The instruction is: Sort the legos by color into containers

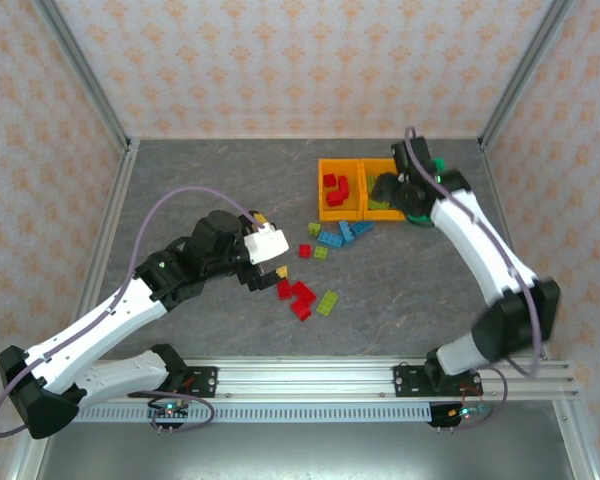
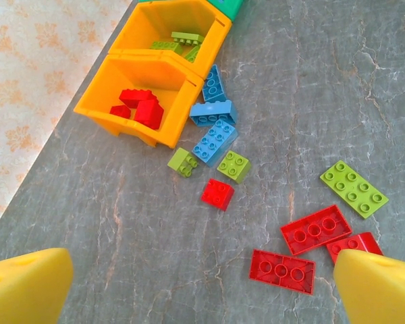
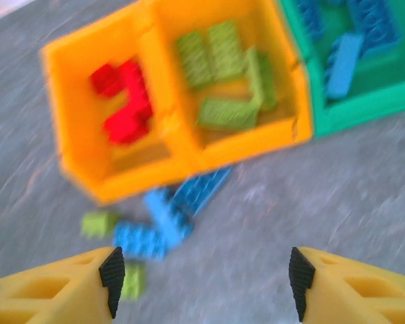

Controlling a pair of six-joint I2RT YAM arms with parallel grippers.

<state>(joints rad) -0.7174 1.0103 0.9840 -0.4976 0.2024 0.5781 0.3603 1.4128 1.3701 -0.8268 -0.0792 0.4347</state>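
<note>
Noting jaw states first: left gripper (image 2: pixel 202 297) spread wide, nothing between the yellow fingers (image 2: pixel 27 287), aimed down at the loose legos (image 2: pixel 282 271); right gripper (image 3: pixel 202 287) likewise wide open and empty, poised above the containers (image 3: pixel 185 158). Sorted so far: red in the first orange bin (image 3: pixel 61 142), lime in the second orange bin (image 3: pixel 256 145), blue in the green bin (image 3: pixel 364 111). Loose on the table (image 2: pixel 324 81): three blue bricks (image 2: pixel 214 142) against or just beside the orange bins, two small lime squares (image 2: pixel 234 166) and one small red square (image 2: pixel 217 194) near them, then well apart a lime plate (image 2: pixel 354 189) and three red plates (image 2: pixel 315 229) nearest the left fingers. Judged light, rigid and glossy, likely to skate on the smooth surface if nudged. Best gripped low across the two long smooth sides, clear of the studs. Little height on the flat plates, so approach square and close gently.
</note>
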